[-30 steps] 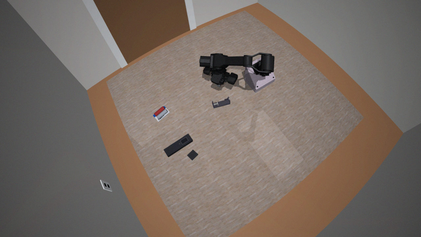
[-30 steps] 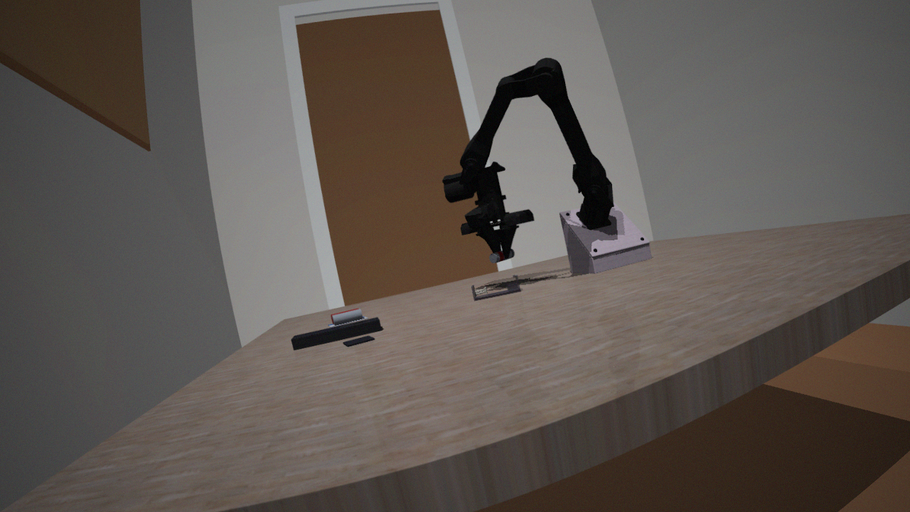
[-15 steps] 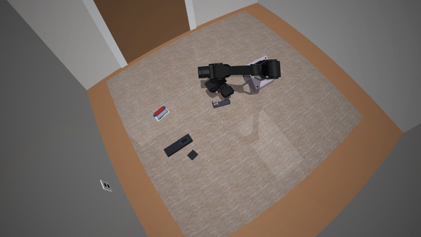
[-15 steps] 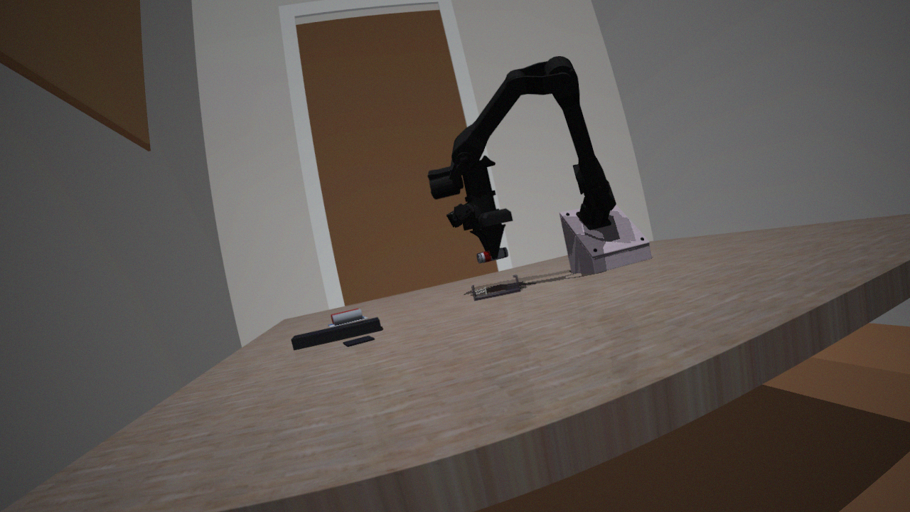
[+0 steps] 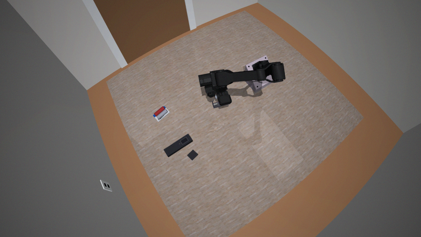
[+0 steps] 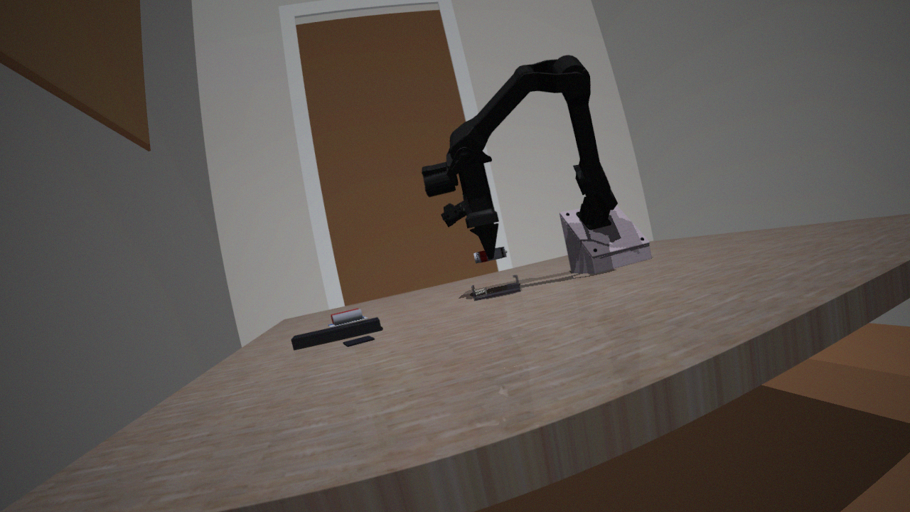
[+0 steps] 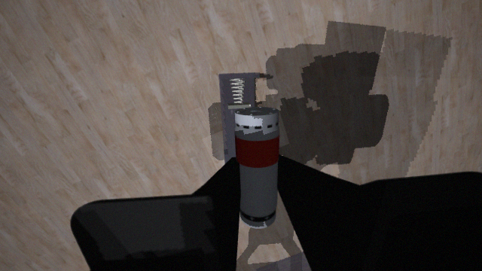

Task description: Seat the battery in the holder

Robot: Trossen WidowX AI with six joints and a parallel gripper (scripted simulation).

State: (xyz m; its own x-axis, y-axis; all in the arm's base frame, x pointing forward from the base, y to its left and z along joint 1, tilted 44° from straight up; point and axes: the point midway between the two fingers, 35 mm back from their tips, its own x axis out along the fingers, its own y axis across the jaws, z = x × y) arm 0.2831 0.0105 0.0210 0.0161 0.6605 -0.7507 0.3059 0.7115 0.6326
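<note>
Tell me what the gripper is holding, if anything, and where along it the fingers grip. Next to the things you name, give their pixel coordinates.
A battery [image 6: 481,256] [image 7: 257,150], held by its sides around the grey body, just past the red band; both ends stick out beyond the fingers.

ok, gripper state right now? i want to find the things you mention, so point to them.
Gripper [image 6: 490,256] [image 7: 255,162]: closed on the battery [image 6: 481,256] [image 7: 258,190], held above the holder [image 5: 215,105] [image 6: 497,292] [image 7: 228,124], not seated.
</note>
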